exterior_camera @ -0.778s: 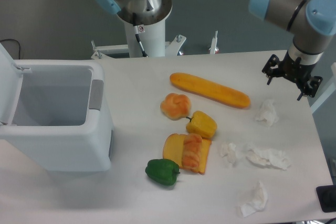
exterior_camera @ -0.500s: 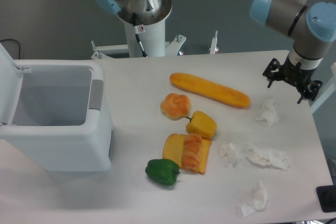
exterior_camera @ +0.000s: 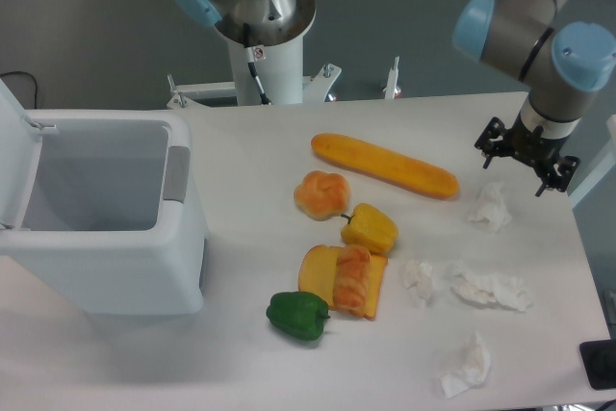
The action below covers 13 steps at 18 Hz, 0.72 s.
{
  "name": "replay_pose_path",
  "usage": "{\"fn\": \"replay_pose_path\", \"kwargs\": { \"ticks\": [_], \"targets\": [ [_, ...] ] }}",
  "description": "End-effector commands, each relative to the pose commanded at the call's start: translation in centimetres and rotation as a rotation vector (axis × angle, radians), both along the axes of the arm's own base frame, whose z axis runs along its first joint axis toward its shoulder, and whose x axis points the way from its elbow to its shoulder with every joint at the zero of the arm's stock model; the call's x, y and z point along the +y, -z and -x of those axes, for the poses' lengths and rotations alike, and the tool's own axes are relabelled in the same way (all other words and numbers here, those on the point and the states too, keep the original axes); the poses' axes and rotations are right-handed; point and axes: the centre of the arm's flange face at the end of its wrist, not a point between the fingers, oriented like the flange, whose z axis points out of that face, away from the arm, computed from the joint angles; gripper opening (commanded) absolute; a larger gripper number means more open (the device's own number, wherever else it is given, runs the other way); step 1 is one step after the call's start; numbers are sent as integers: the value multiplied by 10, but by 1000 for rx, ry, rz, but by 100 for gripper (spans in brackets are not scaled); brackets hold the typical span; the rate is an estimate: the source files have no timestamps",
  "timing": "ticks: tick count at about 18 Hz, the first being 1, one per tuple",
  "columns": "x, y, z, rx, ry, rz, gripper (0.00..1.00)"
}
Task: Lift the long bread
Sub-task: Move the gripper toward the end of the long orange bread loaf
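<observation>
I see the white bin (exterior_camera: 101,214) filling the nine o'clock side of the table (exterior_camera: 250,353), lid up. The long bread (exterior_camera: 385,166) lies near the middle, slanting from about ten o'clock down to four o'clock, untouched. Below it sit the round bun (exterior_camera: 321,193), the yellow pepper (exterior_camera: 371,228), the slice with twisted pastry (exterior_camera: 344,279) and the green pepper (exterior_camera: 298,315). Crumpled tissues (exterior_camera: 491,288) scatter toward four o'clock.

My gripper (exterior_camera: 525,155) hangs at three o'clock, off the loaf's right end and apart from it, holding nothing; its fingers look spread, though they are small from here.

I judge this the approach step: nothing is grasped yet. Next I would carry the gripper toward nine o'clock over the loaf's middle, turn the jaws across its narrow width, then descend and close.
</observation>
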Motion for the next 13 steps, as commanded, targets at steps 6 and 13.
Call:
{"fn": "replay_pose_path", "kwargs": {
  "ticks": [6,13],
  "targets": [
    [20,17,-37,-55,113,11,100],
    [13,40,-55,-111,365,35,100]
  ]
}}
